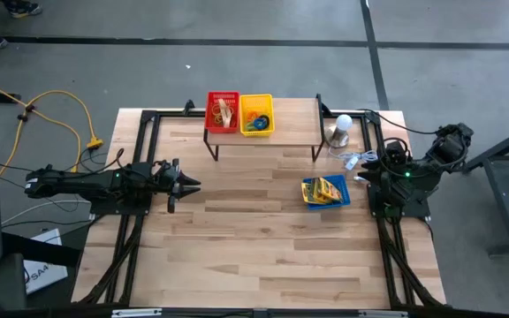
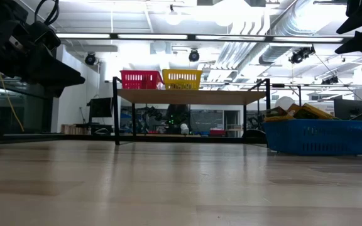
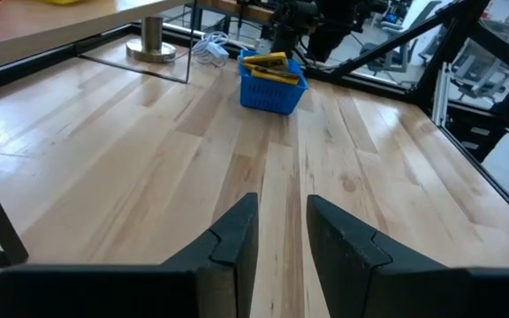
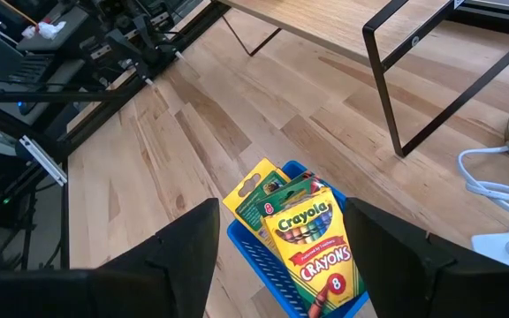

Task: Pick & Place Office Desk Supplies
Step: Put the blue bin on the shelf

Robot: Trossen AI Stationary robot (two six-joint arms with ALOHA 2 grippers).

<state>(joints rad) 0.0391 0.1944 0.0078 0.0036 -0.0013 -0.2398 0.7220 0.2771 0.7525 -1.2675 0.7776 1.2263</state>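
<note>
Both pincers open, prob. empty.

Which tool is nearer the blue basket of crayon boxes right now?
Right. The right tool hangs to the right of the blue basket; the left tool waits across the table.

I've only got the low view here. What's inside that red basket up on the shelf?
Observer: From above, the red basket holds tan rubber bands.
Operator: And the yellow one next to it?
Observer: The yellow basket holds small coloured rings.
Operator: Is either gripper carrying anything?
Observer: No. The left gripper and the right gripper are both open and empty.
</note>
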